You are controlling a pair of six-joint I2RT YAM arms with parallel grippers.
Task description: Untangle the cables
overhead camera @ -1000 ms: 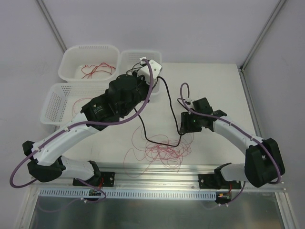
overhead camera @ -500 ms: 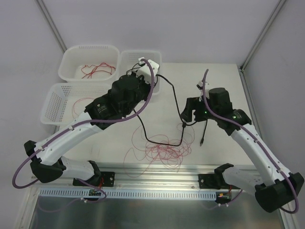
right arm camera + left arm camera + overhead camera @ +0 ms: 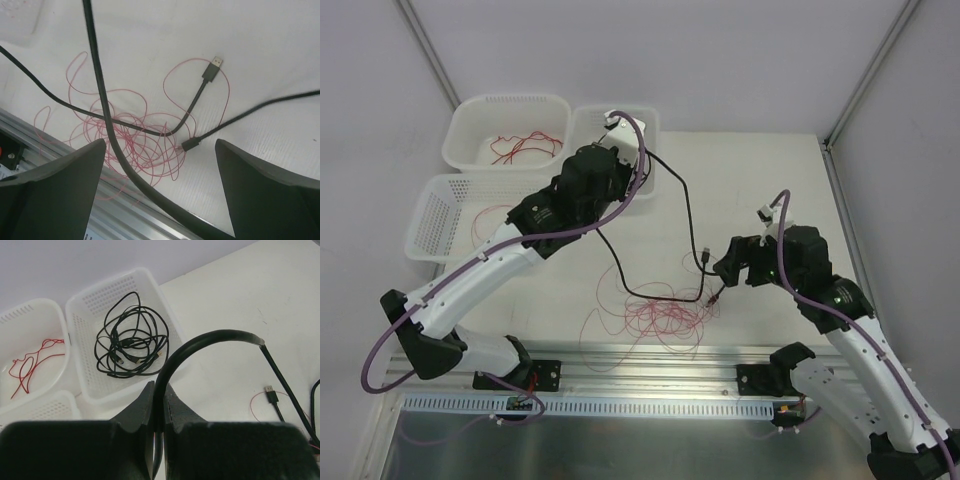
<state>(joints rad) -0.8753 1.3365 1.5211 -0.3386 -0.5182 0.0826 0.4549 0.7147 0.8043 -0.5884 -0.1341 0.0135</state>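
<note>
Above the white table (image 3: 760,180), left gripper (image 3: 159,396) pinches a black cable (image 3: 220,335); right gripper (image 3: 160,155) gapes wide.

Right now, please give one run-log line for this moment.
left jaws: shut on black cable | right jaws: open, above red wires | cables: still tangled

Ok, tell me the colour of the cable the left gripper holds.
Black; the cable shows best in the left wrist view.

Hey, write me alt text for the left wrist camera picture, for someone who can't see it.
The left gripper is shut on a thick black cable that arches right and down over the white table. Behind it, a white perforated plastic basket holds a coil of black cables; a neighbouring white basket holds thin red wire.
</note>
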